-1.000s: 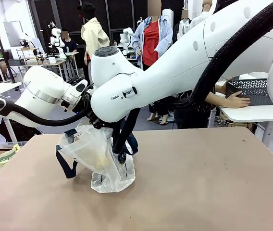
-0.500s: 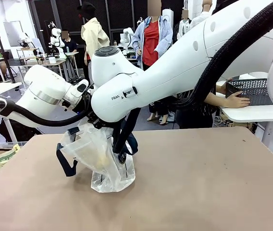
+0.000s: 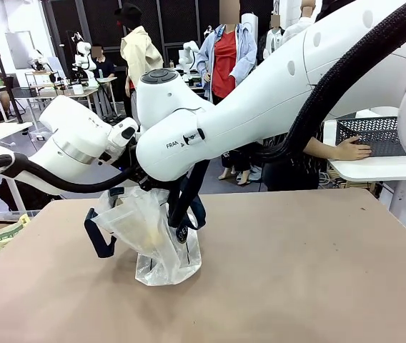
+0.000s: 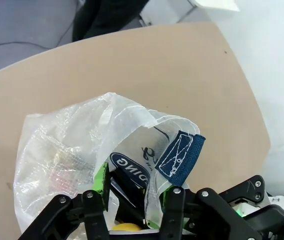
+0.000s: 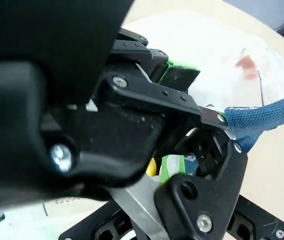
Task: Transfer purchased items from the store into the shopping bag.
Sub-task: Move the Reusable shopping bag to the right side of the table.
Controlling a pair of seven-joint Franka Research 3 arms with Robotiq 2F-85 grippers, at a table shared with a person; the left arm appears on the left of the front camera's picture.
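The shopping bag (image 3: 153, 243) stands on the tan table, crinkly and translucent, with one navy handle (image 3: 97, 239) hanging loose at its left. My right gripper (image 5: 177, 170) is shut on the bag's other handle (image 3: 187, 209) and holds the mouth up. My left gripper (image 4: 134, 182) sits at the bag's rim with its jaws apart, and the film and a navy strap end (image 4: 179, 157) lie just beyond its green pads (image 4: 101, 179). Purchased items show inside the bag: a yellow one (image 4: 122, 227) and a reddish patch (image 4: 57, 175) through the film. A black basket sits on a side table at the far right.
A person's hand (image 3: 349, 150) rests on the black basket at the side table's edge. The right arm (image 3: 260, 100) spans the table above the bag. A bin with a green packet (image 3: 3, 234) stands off the table's left side. Bare tabletop (image 3: 296, 271) lies right of the bag.
My left gripper's jaws have opened at the bag's rim, and the left arm has shifted a little. The right arm and the bag have barely moved.
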